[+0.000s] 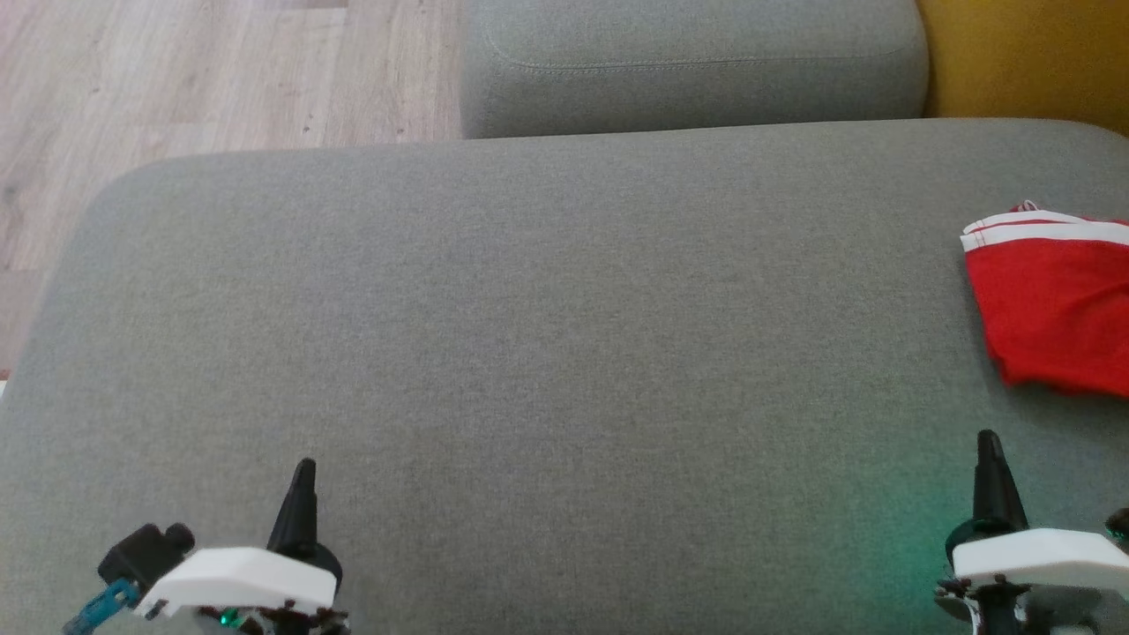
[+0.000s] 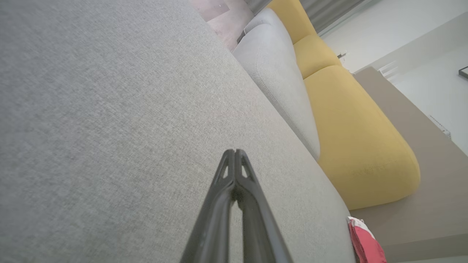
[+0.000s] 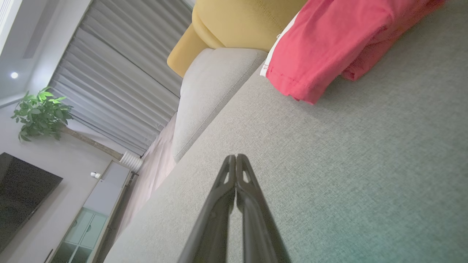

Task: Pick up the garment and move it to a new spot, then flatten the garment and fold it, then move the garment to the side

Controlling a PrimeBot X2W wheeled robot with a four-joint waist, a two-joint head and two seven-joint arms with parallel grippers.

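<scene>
The garment is red with a white band, lying folded at the right edge of the grey cushion; part of it runs off the head view's right side. It appears again in the right wrist view and as a small red patch in the left wrist view. My left gripper sits low at the front left, shut and empty, far from the garment. My right gripper is at the front right, shut and empty, a short way in front of the garment without touching it. Both sets of fingertips are pressed together.
A second grey cushion lies behind the first, with a yellow cushion at the back right. Wooden floor shows at the left. The right wrist view takes in curtains, a plant and a cabinet.
</scene>
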